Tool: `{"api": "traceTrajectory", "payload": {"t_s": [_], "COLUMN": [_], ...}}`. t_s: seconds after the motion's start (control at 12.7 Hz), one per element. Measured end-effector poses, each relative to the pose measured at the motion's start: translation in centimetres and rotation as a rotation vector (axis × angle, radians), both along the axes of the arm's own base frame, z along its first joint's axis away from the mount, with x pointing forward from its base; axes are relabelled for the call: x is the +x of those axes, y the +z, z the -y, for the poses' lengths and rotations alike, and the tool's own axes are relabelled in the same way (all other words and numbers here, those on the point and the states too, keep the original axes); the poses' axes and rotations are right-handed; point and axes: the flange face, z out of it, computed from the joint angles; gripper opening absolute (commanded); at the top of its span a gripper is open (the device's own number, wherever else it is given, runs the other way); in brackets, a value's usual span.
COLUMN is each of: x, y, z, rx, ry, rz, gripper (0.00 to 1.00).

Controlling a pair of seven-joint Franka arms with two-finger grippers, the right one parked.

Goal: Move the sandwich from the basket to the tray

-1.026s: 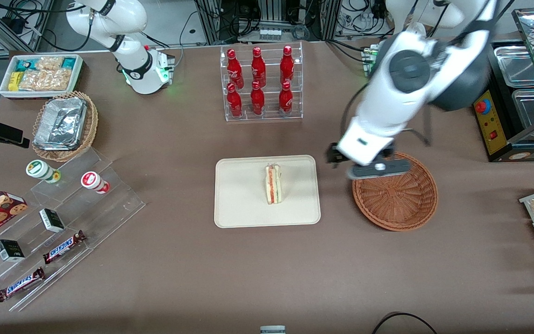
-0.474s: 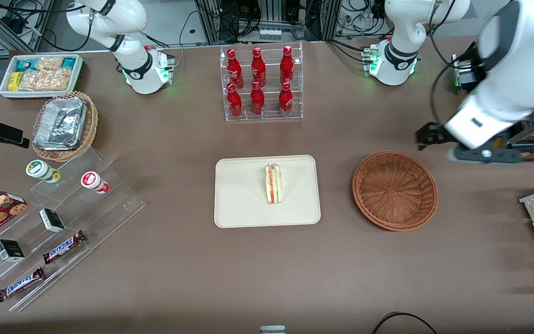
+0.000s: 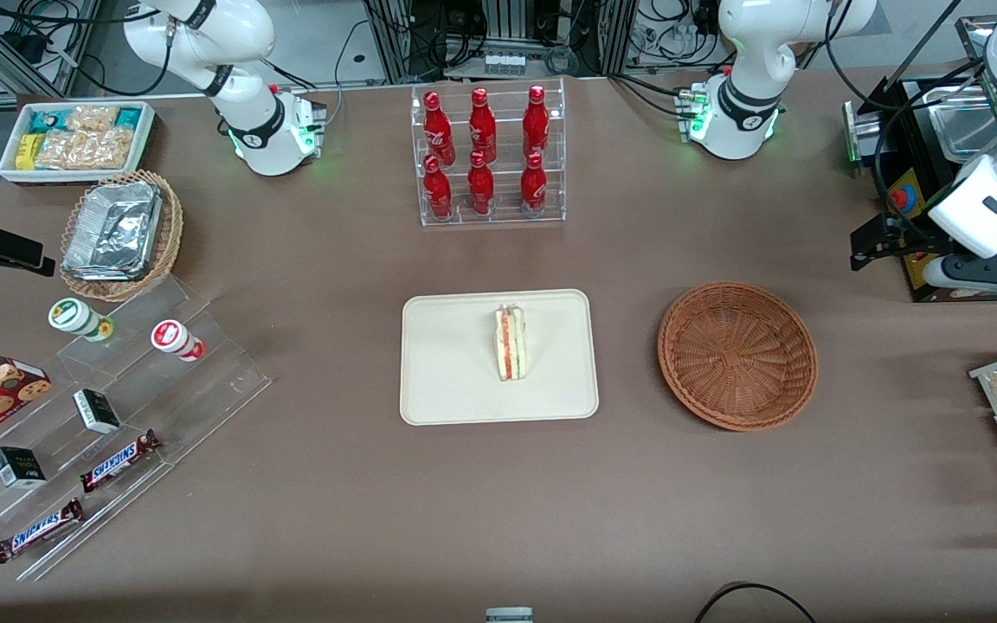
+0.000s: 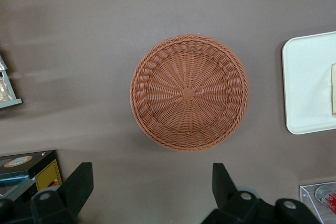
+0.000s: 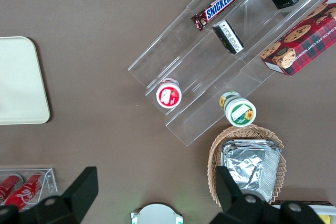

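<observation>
The small triangular sandwich [image 3: 511,344], a clear-wrapped wedge of pale white bread with red-orange and green layers along its edge, lies on the flat cream-beige rectangular plastic tray [image 3: 451,363], which has rounded corners and a low raised rim. One edge of that sandwich [image 4: 333,88] just shows in my wrist view, on the smooth tray [image 4: 307,85]. Beside the tray, toward my end of the table, sits the single round shallow reddish-brown woven wicker basket [image 3: 737,355]; its weave fans out from a small square knot at the centre to a braided rim, and nothing lies in it [image 4: 189,92]. My gripper [image 3: 918,251] hangs high over the table's edge at my end, well apart from basket and tray, and my two black fingers [image 4: 79,182] stand wide apart with nothing between them. Farther from the front camera than the tray stands a clear acrylic tiered rack [image 3: 490,156] holding six glossy red bottles in two rows of three. Toward the parked arm's end are a lighter tan wicker basket with crinkled foil containers [image 3: 122,232], a white bin of snack packets [image 3: 77,138], and clear stepped acrylic shelves [image 3: 118,407] carrying two Snickers bars, two small dark boxes and two round lidded cups. Everything rests on the matte brown table [image 3: 498,510].
</observation>
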Motion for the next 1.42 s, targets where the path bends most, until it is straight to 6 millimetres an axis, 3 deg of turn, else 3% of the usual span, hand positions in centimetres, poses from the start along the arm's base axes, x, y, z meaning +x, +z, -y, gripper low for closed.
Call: {"api": "traceTrajectory", "payload": {"t_s": [0.32, 0.87, 1.42], "x": [0.4, 0.7, 0.6], "y": [0.5, 2.7, 2.7], "z": [0.8, 0.2, -0.3], "rx": [0.000, 0.012, 0.055], "ry": [-0.018, -0.009, -0.013], "rz": [0.012, 0.054, 0.045], "gripper": [1.00, 1.00, 1.00]}}
